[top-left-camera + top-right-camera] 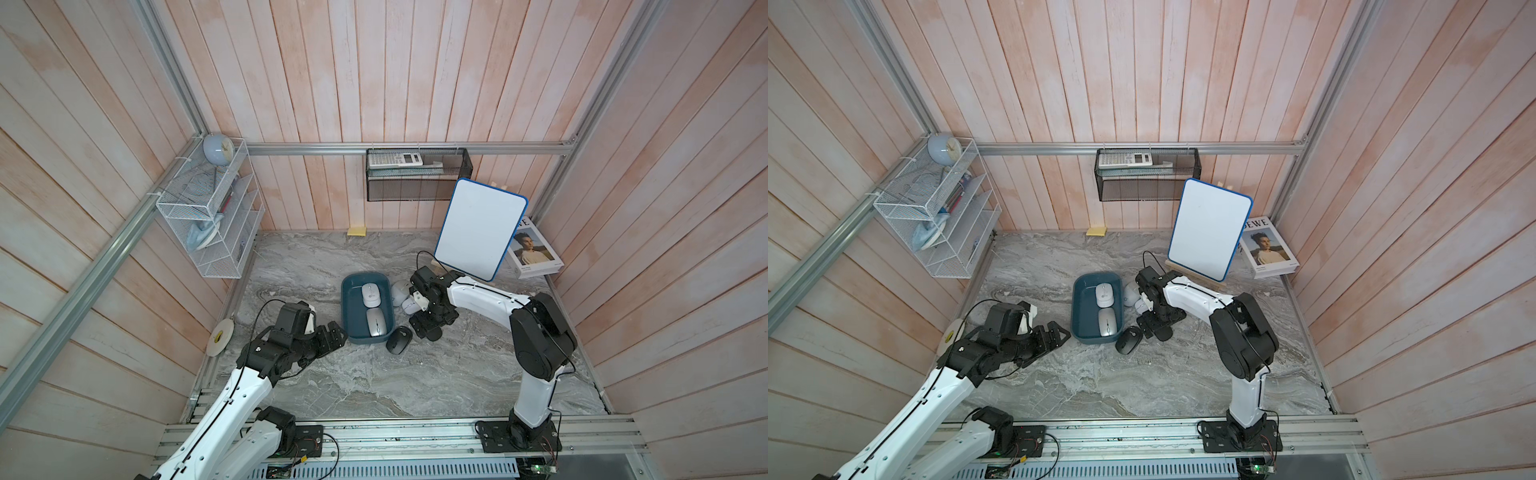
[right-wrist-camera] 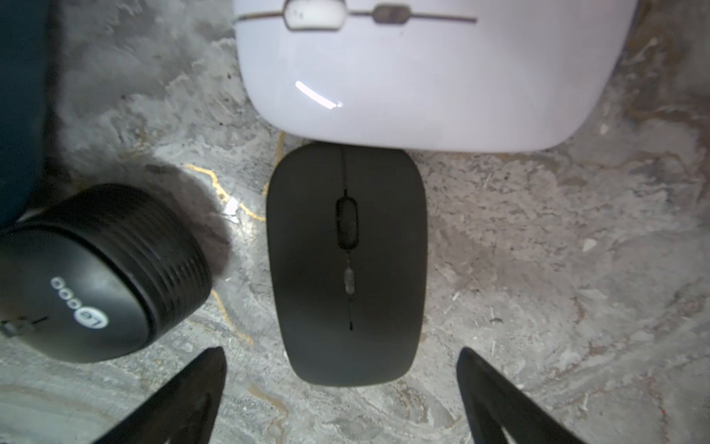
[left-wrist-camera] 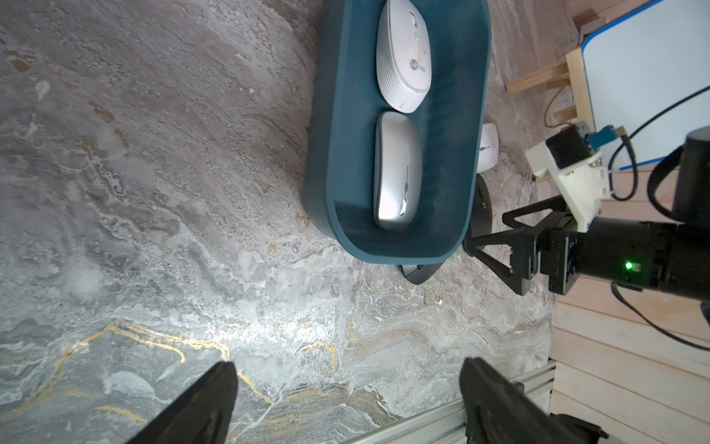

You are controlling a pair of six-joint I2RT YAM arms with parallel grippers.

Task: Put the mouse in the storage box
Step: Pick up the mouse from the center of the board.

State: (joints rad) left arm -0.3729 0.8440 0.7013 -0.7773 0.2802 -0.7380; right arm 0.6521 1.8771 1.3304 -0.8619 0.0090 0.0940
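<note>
The storage box (image 1: 351, 316) sat near the middle of the bench (image 1: 415, 386). Two mice already lay inside it, end to end: a white mouse (image 1: 371, 294) toward its 12 o'clock end and a silver mouse (image 1: 376, 323) toward 6 o'clock. That much of the job looked done.

Several more mice lay outside on the bench. A ridged black mouse (image 1: 399, 339) was just beside the box's corner at 5 o'clock, and a rounded white mouse (image 1: 400, 290) was close to its wall at 2 o'clock. The right wrist view showed a flat black mouse (image 2: 345, 265) whose far end met a glossy white mouse (image 2: 422, 77).

The right end effector (image 1: 428, 328) was low over the bench at 4 o'clock from the box, its jaws spread wide and gripping nothing. The flat black mouse lay just ahead of its fingertips and in line with the gap, so that mouse seemed the likely next pick, not yet grasped.

The left end effector (image 1: 332, 336) was at 8 o'clock from the box, near its wall but apart from it. It was also fully spread and empty, over bare bench.
</note>
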